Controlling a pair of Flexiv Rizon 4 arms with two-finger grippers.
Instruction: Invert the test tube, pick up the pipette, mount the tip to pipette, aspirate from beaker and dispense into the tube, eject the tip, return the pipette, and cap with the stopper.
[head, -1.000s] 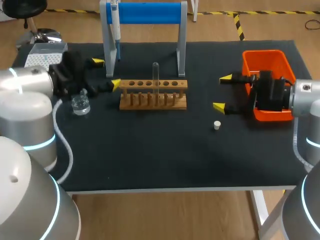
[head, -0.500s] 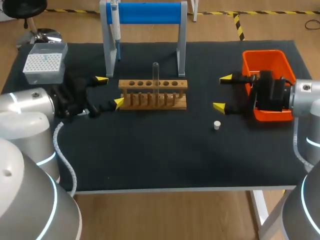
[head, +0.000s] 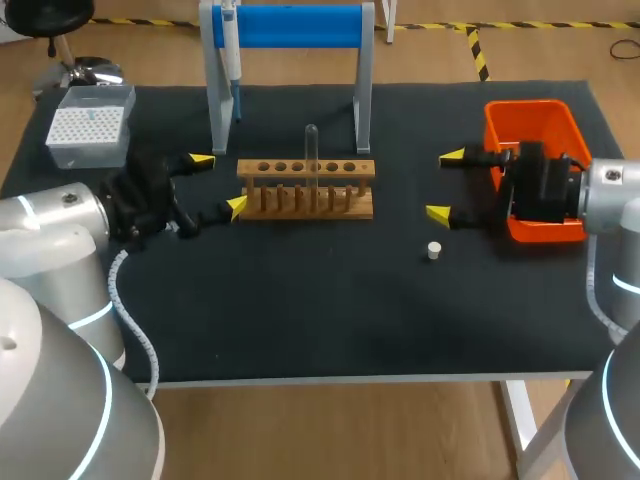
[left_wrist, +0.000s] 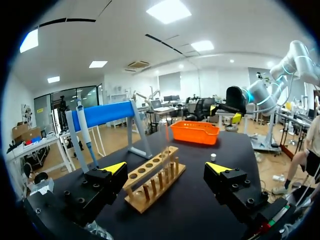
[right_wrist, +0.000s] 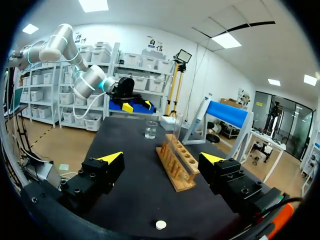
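Left end effector (head: 219, 183) gapes beside rack (head: 306, 190), tube (head: 312, 150) apparently upside down.

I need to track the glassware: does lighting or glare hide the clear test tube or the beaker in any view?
Head view: even light, no glare; the clear glass test tube shows faintly over the black table. Left wrist view: the tube almost vanishes against the orange plastic bin. Right wrist view: the small clear glass beaker stands out plainly.

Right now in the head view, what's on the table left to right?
In order: tip box → left hand → wooden rack → right hand → orange bin. The stopper overlaps the right hand's span, so it's omitted.
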